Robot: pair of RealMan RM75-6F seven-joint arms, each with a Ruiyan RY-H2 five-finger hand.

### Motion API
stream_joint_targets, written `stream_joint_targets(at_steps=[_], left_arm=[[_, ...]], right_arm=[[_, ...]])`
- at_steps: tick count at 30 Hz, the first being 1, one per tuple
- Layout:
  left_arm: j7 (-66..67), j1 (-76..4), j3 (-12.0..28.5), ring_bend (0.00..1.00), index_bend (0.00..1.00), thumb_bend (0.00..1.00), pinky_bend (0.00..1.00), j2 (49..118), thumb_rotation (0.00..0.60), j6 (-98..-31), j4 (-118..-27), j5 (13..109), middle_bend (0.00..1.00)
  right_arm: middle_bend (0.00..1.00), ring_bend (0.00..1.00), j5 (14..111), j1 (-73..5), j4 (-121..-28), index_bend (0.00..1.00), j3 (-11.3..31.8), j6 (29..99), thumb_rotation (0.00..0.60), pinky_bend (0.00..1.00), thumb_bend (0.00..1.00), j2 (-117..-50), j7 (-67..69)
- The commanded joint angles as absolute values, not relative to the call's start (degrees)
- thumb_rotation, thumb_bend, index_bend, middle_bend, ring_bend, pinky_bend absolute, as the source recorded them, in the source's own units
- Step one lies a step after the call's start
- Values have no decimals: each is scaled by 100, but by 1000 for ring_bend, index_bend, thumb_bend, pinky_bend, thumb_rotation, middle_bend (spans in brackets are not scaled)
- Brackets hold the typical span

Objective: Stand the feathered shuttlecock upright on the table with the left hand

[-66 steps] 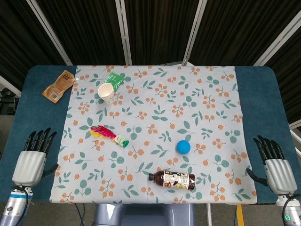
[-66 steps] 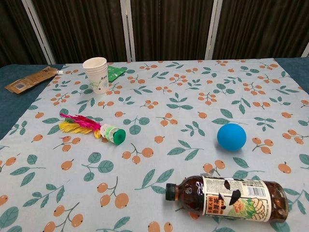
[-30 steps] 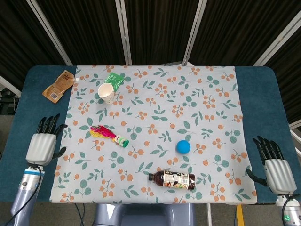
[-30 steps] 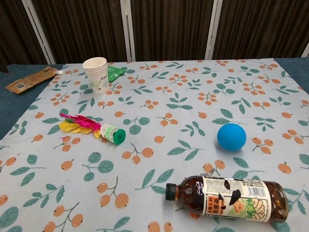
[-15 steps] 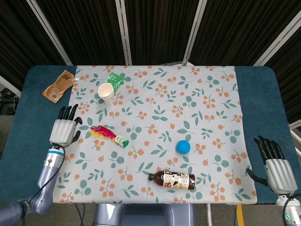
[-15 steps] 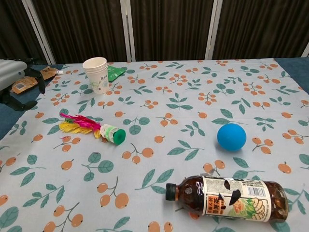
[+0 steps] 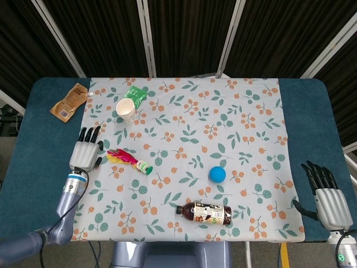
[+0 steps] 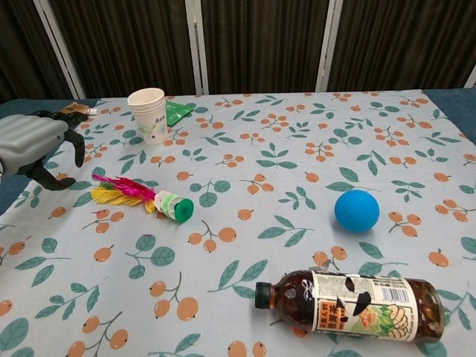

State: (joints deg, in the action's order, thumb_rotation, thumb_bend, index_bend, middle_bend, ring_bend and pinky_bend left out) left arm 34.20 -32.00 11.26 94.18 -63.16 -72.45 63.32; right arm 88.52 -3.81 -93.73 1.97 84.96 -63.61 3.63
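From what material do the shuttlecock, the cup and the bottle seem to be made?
Shuttlecock: dyed pink and yellow feathers, with a glossy green base, probably plastic. Cup: matte white, likely paper, thin rolled rim. Bottle: clear shiny plastic, as it seems, holding dark liquid, with a printed label.

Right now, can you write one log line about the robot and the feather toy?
left hand: open, beside feathers | feathered shuttlecock: lying flat, untouched | right hand: open, table edge | step: reaching
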Motion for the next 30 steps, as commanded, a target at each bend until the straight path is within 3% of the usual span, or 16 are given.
stream_joint_targets(at_steps=[1,30], left_arm=[[3382,-3279,1108,0,484,340,0,9582,600,-6254,-7035,6317,0],[3375,-3736,1165,0,507,361,0,10417,600,-6034,-5858,6308,0]], right_arm=[[0,0,8844,-379,-9376,25,199,8495,600,0,157,-6360,365],[0,0,8802,-377,-9387,25,207,8461,600,0,156,-6335,418]])
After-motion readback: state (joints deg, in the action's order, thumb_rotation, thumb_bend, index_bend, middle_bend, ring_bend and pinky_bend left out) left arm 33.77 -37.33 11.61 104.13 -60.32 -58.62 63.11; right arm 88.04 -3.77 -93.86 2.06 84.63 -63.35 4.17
